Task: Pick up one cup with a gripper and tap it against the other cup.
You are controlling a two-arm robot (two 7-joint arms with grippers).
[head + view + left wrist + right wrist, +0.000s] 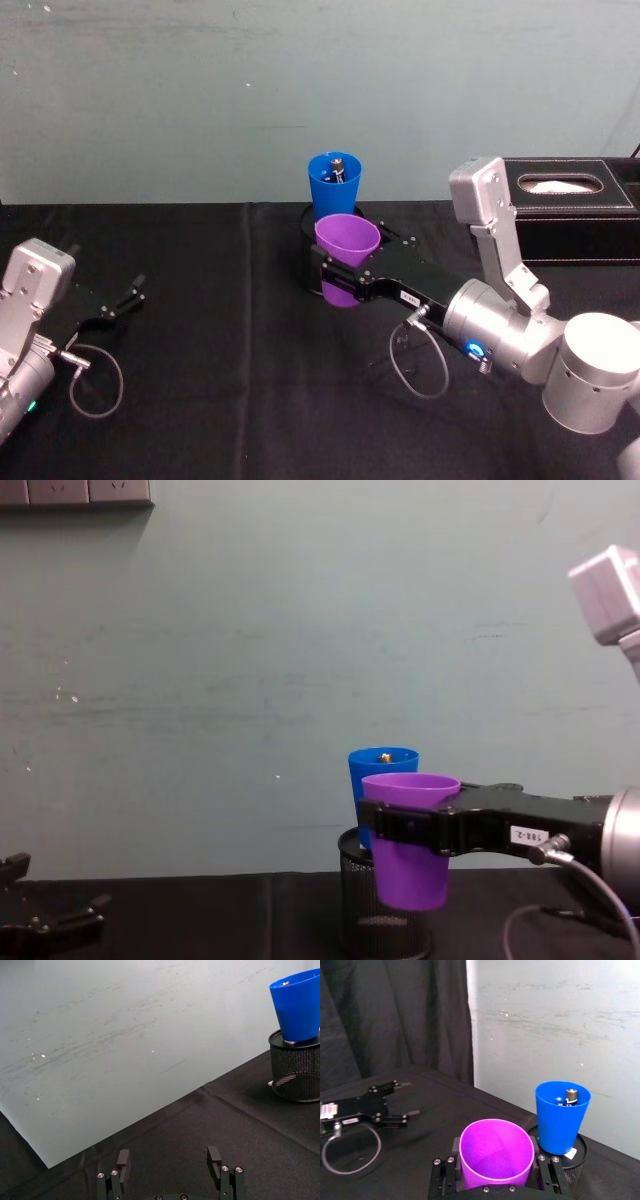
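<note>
**While the grip holds firm, tap gently**

Since the right gripper (340,277) is clamped on the smooth purple tapered plastic tumbler (347,250), which it holds upright off the black tablecloth (220,400) just in front of the bright blue tapered plastic tumbler (334,183), a short push forward looks enough. The blue tumbler perches on the upturned base of a black mesh pen holder (295,1072), so a light, level touch, wall to wall, should avoid toppling it. The left gripper (118,303) rests parked well to the left, fingers apart.
</note>
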